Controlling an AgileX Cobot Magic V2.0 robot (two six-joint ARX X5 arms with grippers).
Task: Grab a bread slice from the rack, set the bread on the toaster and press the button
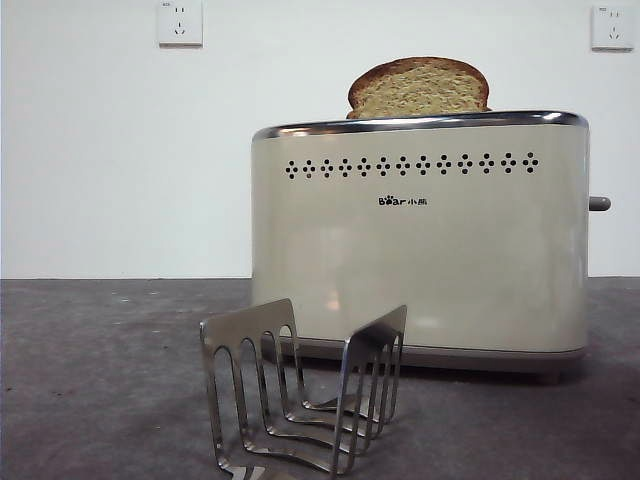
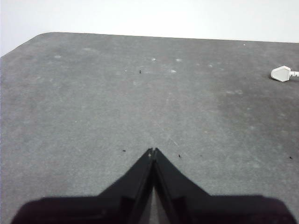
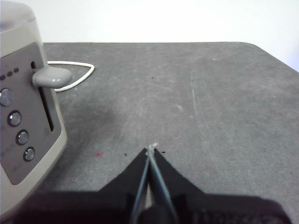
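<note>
Front view: slice of bread point(image 1: 419, 88) sits in the slot of the toaster point(image 1: 420, 260), upper part showing above the chrome rim. Rack point(image 1: 305, 395) stands empty on the bench point(image 1: 100, 380), in front of the toaster and apart from it. Steps 1 and 2 judged complete.

Button point(image 1: 599, 204) protrudes from the toaster's narrow end, high on its side; bread rides high, so lever is judged not yet pressed. Remaining: step 3, press.

Right wrist view: right tool point(image 3: 152, 151) has jaws closed together, holding nothing, tips over bare bench. Lever knob point(image 3: 51, 77) is at the top of its slot on the toaster end panel, near the tool but not touching; four round knobs and a white cable point(image 3: 77, 74) also visible. Right arm is judged best placed for the press: approach from above the knob, push down along the slot.

Left wrist view: left tool point(image 2: 153, 151) has jaws closed, empty, over bare bench; white plug point(image 2: 281, 73) lies well apart. Left arm idle.
</note>
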